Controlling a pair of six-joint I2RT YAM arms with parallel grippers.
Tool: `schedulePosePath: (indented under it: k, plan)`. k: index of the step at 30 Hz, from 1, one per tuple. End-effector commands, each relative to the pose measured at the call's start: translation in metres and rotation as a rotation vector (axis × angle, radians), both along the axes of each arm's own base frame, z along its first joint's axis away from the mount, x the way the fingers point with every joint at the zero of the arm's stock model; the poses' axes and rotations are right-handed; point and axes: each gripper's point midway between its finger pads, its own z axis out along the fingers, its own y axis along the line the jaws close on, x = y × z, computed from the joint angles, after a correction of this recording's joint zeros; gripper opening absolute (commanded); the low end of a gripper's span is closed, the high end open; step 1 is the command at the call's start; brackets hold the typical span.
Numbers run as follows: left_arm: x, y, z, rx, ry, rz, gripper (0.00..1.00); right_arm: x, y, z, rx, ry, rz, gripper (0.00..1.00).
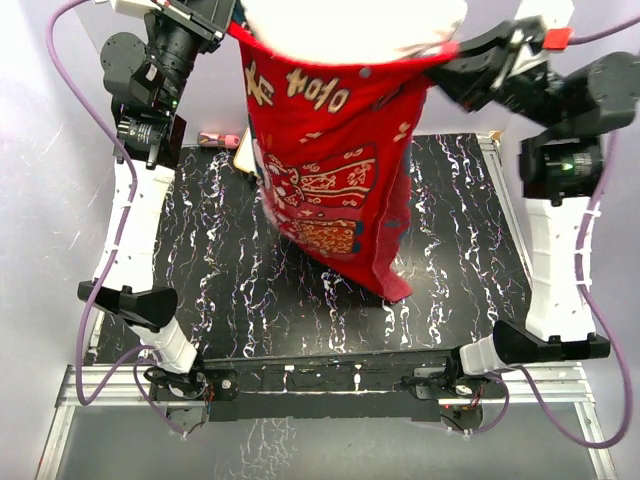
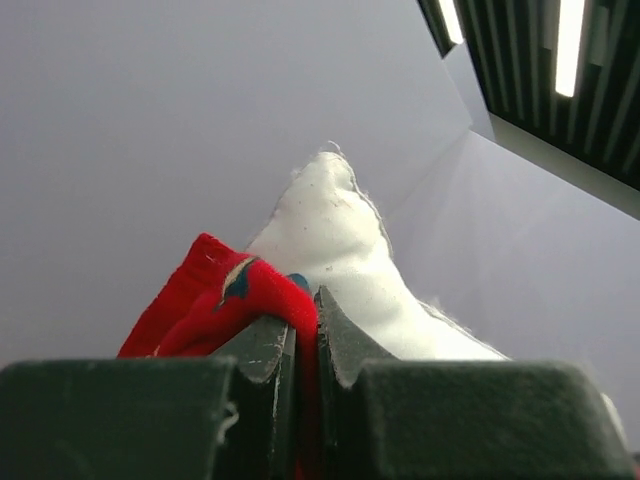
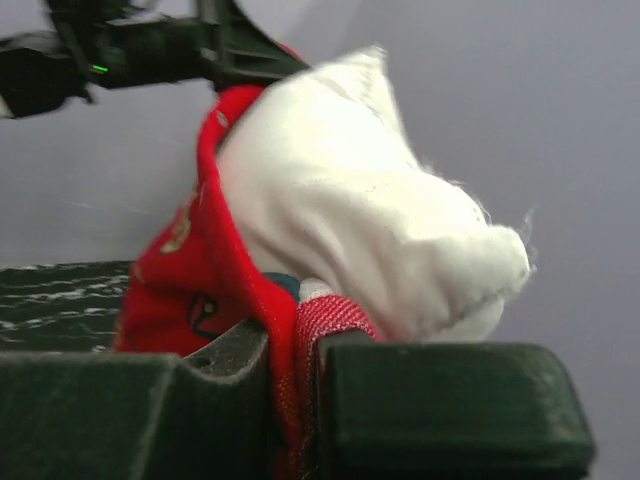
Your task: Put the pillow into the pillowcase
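Observation:
The red pillowcase (image 1: 325, 170) hangs above the black marbled table (image 1: 220, 270), its mouth stretched between both grippers at the top. The white pillow (image 1: 350, 30) sticks out of that mouth; its lower part is hidden inside the case. My left gripper (image 1: 232, 28) is shut on the case's left rim, with red cloth (image 2: 235, 300) pinched between its fingers and the pillow (image 2: 340, 250) behind. My right gripper (image 1: 452, 52) is shut on the right rim; red cloth (image 3: 290, 350) fills its jaws, and the pillow (image 3: 380, 230) bulges beside them.
A small framed board (image 1: 245, 150) and a pink object (image 1: 218, 139) lie at the table's far edge, behind the hanging case. The metal frame rail (image 1: 320, 385) runs along the near edge by the arm bases.

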Motion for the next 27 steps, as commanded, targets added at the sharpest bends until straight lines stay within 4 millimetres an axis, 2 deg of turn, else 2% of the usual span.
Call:
schedulePosePath:
  k: [1,2,3,4,5,6,8,9,10,11,12,13,14,15,17,18,19,20,21,23,27]
  plan:
    - [-0.096,-0.021,0.087,-0.081,-0.32,-0.22,0.0,0.086,-0.157,0.041,0.176,-0.066,-0.619,0.08]
    - [-0.107,-0.04,0.087,-0.073,-0.333,-0.283,0.0,0.094,-0.189,0.042,0.227,-0.026,-0.64,0.08]
    - [-0.117,-0.053,0.088,-0.07,-0.346,-0.329,0.0,0.098,-0.203,0.044,0.237,-0.013,-0.64,0.08]
    - [-0.124,-0.064,0.087,-0.069,-0.348,-0.37,0.0,0.095,-0.203,0.049,0.223,-0.026,-0.624,0.08]
    - [-0.126,-0.071,0.085,-0.065,-0.343,-0.393,0.0,0.088,-0.191,0.052,0.199,-0.041,-0.575,0.08]
    - [-0.125,-0.074,0.083,-0.061,-0.337,-0.401,0.0,0.074,-0.167,0.053,0.161,-0.066,-0.476,0.08]
    - [-0.114,-0.074,0.077,-0.05,-0.309,-0.361,0.0,0.044,-0.105,0.051,0.083,-0.124,-0.291,0.08]
    - [-0.105,-0.071,0.073,-0.046,-0.291,-0.314,0.0,0.026,-0.071,0.047,0.046,-0.15,-0.203,0.08]
    - [-0.096,-0.065,0.072,-0.046,-0.278,-0.256,0.0,0.0,-0.038,0.047,0.027,-0.184,-0.1,0.08]
    - [-0.085,-0.058,0.069,-0.046,-0.263,-0.189,0.0,-0.023,-0.016,0.046,0.027,-0.206,-0.018,0.08]
    - [-0.076,-0.046,0.069,-0.055,-0.254,-0.125,0.0,-0.045,-0.002,0.051,0.042,-0.238,0.038,0.08]
    - [-0.068,-0.036,0.069,-0.076,-0.243,-0.088,0.0,-0.052,0.0,0.057,0.062,-0.25,0.034,0.08]
    - [-0.064,-0.026,0.072,-0.102,-0.246,-0.07,0.0,-0.049,-0.005,0.068,0.082,-0.268,-0.017,0.08]
    - [-0.065,-0.022,0.076,-0.117,-0.26,-0.071,0.0,-0.033,-0.013,0.075,0.085,-0.285,-0.115,0.08]
    - [-0.069,-0.026,0.083,-0.13,-0.287,-0.117,0.0,0.012,-0.045,0.085,0.119,-0.321,-0.354,0.08]
    - [-0.074,-0.031,0.086,-0.13,-0.301,-0.16,0.0,0.036,-0.085,0.087,0.128,-0.328,-0.485,0.08]
    - [-0.079,-0.041,0.087,-0.121,-0.311,-0.227,0.0,0.045,-0.102,0.087,0.156,-0.301,-0.491,0.08]
    - [-0.084,-0.05,0.087,-0.117,-0.316,-0.284,0.0,0.055,-0.138,0.087,0.178,-0.278,-0.545,0.08]
    - [-0.09,-0.058,0.085,-0.109,-0.316,-0.33,0.0,0.056,-0.151,0.09,0.182,-0.275,-0.547,0.08]
    - [-0.099,-0.071,0.079,-0.078,-0.304,-0.379,0.0,0.054,-0.163,0.099,0.195,-0.304,-0.556,0.08]
    - [-0.121,-0.076,0.074,-0.048,-0.304,-0.425,0.0,0.032,-0.157,0.119,0.219,-0.402,-0.528,0.08]
